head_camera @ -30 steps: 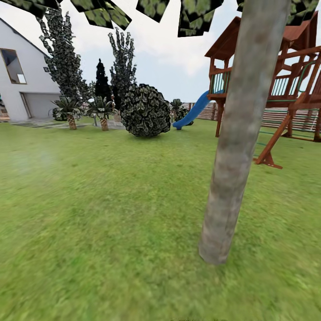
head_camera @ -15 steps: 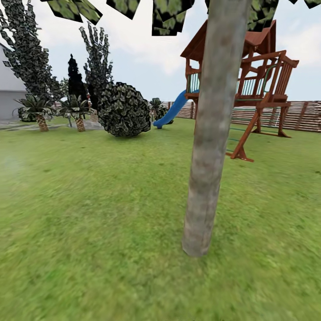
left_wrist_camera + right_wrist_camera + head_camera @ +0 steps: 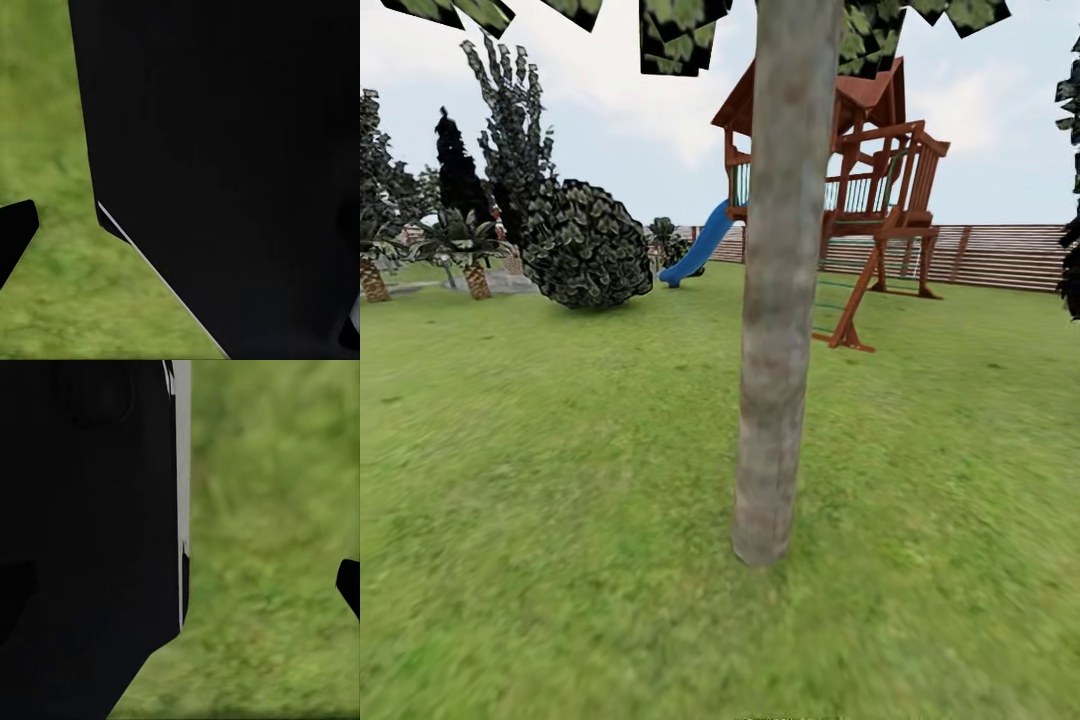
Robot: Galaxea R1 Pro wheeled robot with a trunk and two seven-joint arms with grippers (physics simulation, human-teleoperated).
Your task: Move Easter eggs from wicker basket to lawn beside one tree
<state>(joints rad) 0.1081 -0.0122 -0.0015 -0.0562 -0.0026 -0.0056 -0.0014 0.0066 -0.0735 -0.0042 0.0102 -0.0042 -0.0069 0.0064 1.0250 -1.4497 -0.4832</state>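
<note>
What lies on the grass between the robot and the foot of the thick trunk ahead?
Nothing visible: in the head view bare lawn runs up to the tree. The bush and playset stand behind it.

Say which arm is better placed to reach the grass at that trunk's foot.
Right, marginally: the tree meets the lawn slightly right of the head view's centre. Both wrist views face grass beside dark robot bodywork, so neither arm looks extended.

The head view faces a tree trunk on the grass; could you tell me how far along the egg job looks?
Done: nothing visible; no eggs lie on the lawn by the tree. In hand: the robot faces that trunk. Left: all three eggs, as far as visible.
</note>
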